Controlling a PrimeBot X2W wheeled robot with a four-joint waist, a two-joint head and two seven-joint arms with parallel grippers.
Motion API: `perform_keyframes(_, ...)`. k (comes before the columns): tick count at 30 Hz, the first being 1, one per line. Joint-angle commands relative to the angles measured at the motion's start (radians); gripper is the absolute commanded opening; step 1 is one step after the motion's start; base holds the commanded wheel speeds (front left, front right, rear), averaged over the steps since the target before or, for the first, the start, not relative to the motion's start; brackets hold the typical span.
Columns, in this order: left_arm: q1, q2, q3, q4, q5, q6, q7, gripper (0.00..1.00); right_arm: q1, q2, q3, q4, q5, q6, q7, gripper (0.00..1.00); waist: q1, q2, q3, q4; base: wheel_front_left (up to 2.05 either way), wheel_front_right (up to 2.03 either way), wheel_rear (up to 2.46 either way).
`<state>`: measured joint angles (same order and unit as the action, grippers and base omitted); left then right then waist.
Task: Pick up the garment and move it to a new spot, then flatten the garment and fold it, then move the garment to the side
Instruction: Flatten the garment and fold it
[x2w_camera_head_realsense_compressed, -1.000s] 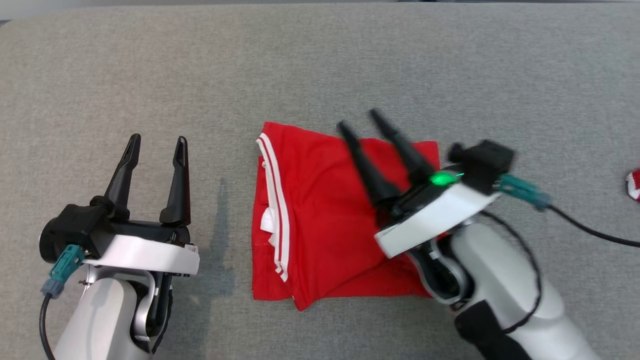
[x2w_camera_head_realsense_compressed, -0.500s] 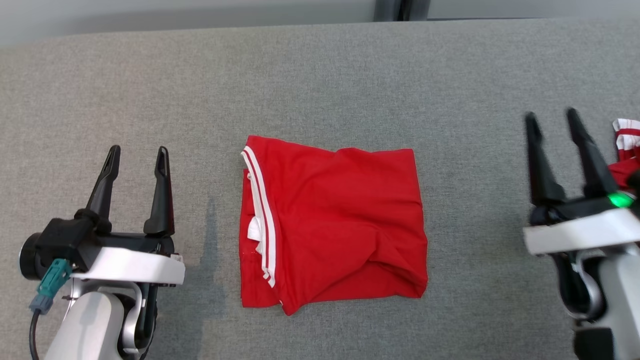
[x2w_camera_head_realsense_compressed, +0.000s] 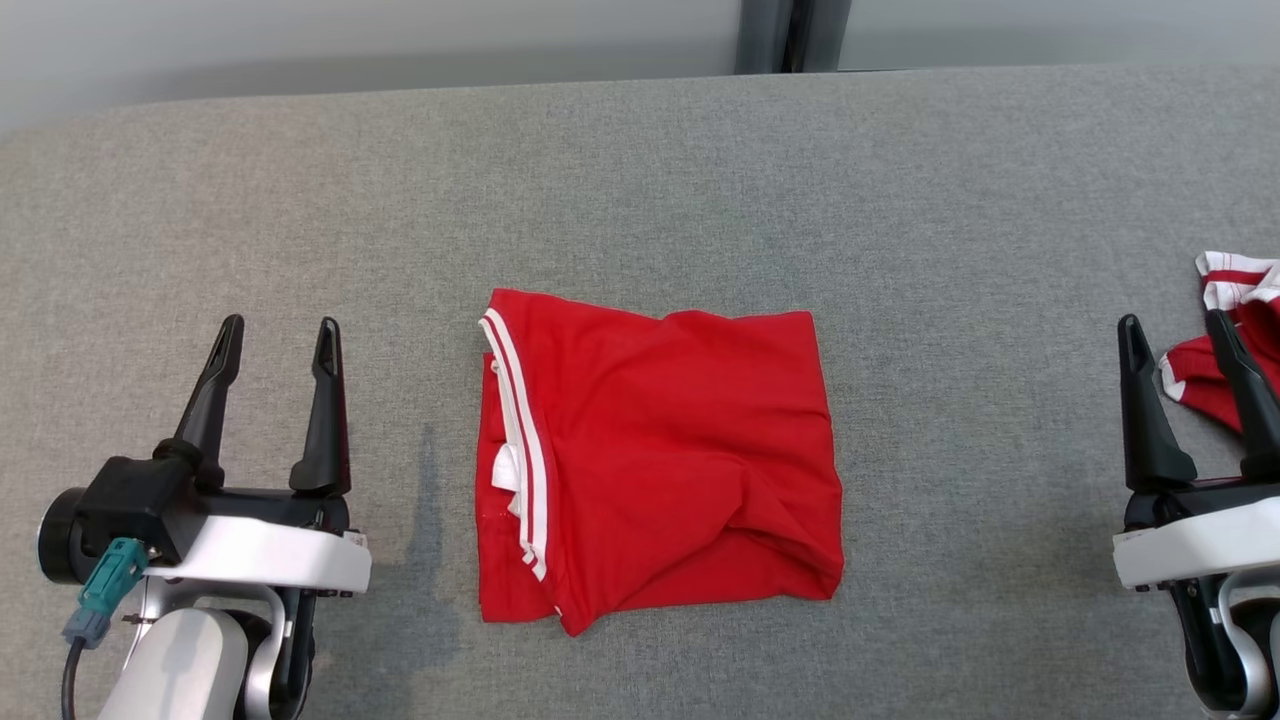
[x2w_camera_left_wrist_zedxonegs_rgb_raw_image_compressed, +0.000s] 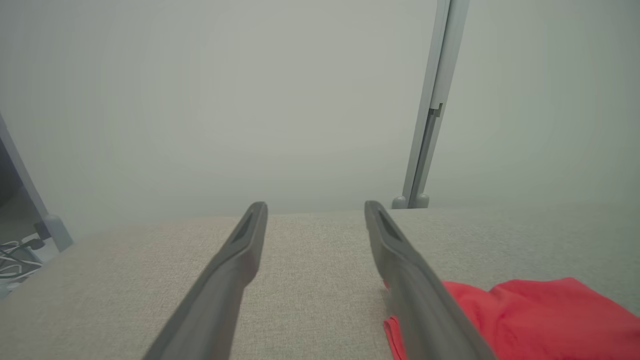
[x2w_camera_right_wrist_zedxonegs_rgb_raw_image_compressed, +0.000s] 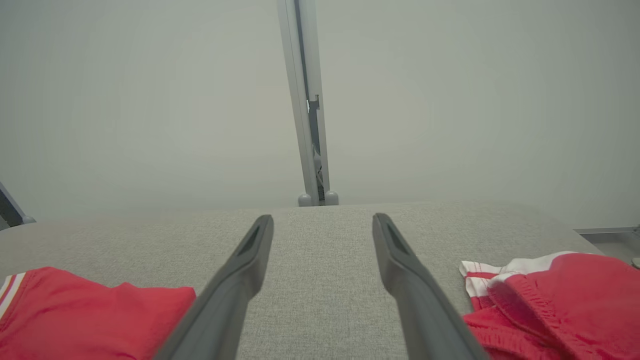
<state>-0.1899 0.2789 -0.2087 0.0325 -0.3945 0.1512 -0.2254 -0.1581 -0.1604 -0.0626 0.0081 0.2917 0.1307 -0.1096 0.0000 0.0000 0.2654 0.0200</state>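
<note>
You pulled your right end effector off the folded red garment and back out to the right, fingers spread wide, holding nothing. Your left end effector sat wide open and empty too. The garment lay folded mid-desk, so I'd guess only the move aside was left

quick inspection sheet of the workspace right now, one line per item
surface: grey fabric surface, flat
job's things: red garment folded, white stripes along its left edge, lying mid-surface, apart from both grippers
clutter: second red-and-white garment bunched at the right edge, beside the right gripper
grippers: left gripper open, holding nothing; right gripper open, holding nothing
cables: cable with teal plug at the left wrist; loose cables beyond the surface in the left wrist view
surroundings: pale wall, grey post
</note>
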Motion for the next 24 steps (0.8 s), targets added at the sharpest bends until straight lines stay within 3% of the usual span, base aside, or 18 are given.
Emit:
perform_keyframes(1, 0.010, 0.008, 0.000, -0.007, 0.008, 0.004, 0.002, 1.00, 0.005, 0.000, -0.007, -0.010, -0.006, 0.000, 0.005, 1.00, 0.0000, 0.0000, -0.001, 0.000, 0.00, 0.00, 0.00)
perform_keyframes(10, 0.016, 0.008, -0.008, -0.024, 0.002, 0.011, 0.012, 1.00, 0.012, -0.002, -0.001, -0.022, -0.014, 0.000, 0.028, 1.00, 0.0000, 0.0000, 0.000, 0.008, 0.00, 0.00, 0.00)
perform_keyframes(12, 0.014, 0.007, -0.010, -0.027, 0.001, 0.014, 0.011, 1.00, 0.002, -0.011, 0.015, -0.021, -0.016, 0.000, 0.038, 0.27, 0.0000, 0.0000, 0.003, 0.011, 0.00, 0.00, 0.00)
perform_keyframes(13, 0.012, 0.007, -0.011, -0.028, 0.001, 0.014, 0.012, 1.00, -0.003, -0.017, 0.027, -0.018, -0.018, 0.000, 0.045, 0.00, 0.0000, 0.0000, 0.005, 0.013, 0.00, 0.00, 0.00)
perform_keyframes(18, -0.012, 0.003, -0.018, -0.029, -0.002, 0.009, 0.009, 1.00, -0.044, -0.029, 0.124, -0.014, -0.017, 0.000, 0.065, 0.00, 0.0000, 0.0000, 0.023, 0.029, 0.00, 0.00, 0.00)
perform_keyframes(24, -0.039, -0.012, -0.032, -0.011, -0.006, -0.003, -0.001, 1.00, -0.120, -0.046, 0.377, 0.063, 0.030, 0.000, 0.074, 0.00, 0.0000, 0.0000, 0.049, 0.063, 0.00, 0.00, 0.00)
